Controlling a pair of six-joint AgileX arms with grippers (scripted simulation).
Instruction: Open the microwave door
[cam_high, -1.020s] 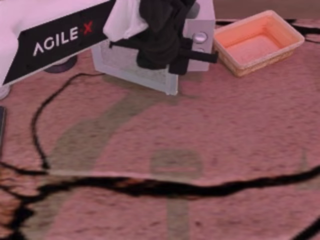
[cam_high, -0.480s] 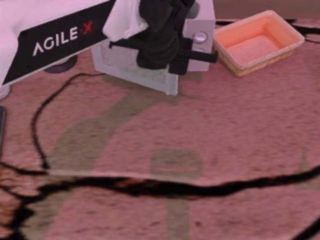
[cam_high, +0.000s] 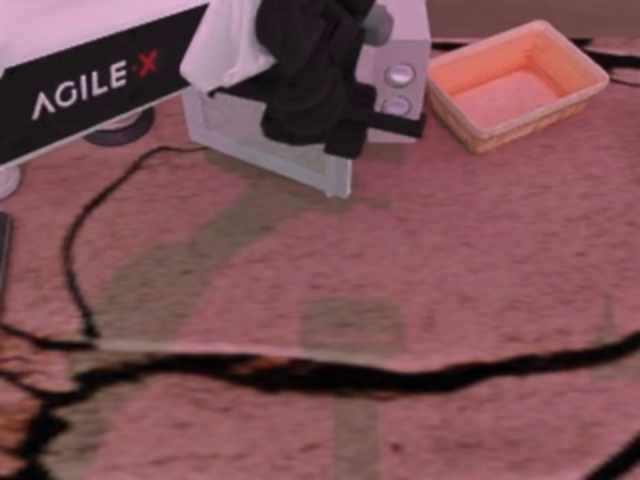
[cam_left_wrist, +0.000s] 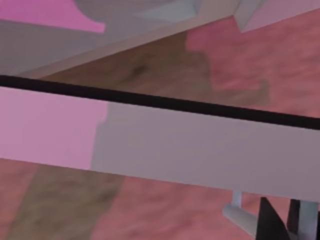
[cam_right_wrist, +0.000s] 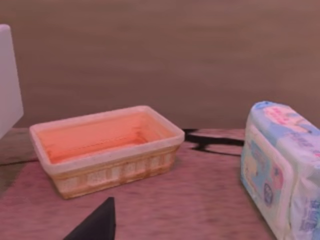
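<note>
My left gripper was over the front of the microwave, which sat at the far edge of the worktop, a little left of centre in the top view, with its two silver knobs showing just right of my black wrist. The microwave door stood partly ajar, its free edge angled out toward the near side and its hinge on the left. I could not tell whether my fingers were clenched on the door or released; the wrist's own bulk hid them from above, and the left wrist view gave only a broad pale panel crossing the picture, edged with a dark line.

The wicker basket sat just right of the microwave, clear of the door's sweep. My right arm was out of the top view; its wrist view looked at the basket and a pack of wipes near it.

To do this step well, I judged the hand should follow the arc about the hinge rather than drag straight out, so the light box would not slide. A pull kept level and slow should widen the opening. The risk I saw was the whole microwave twisting on the worktop.
</note>
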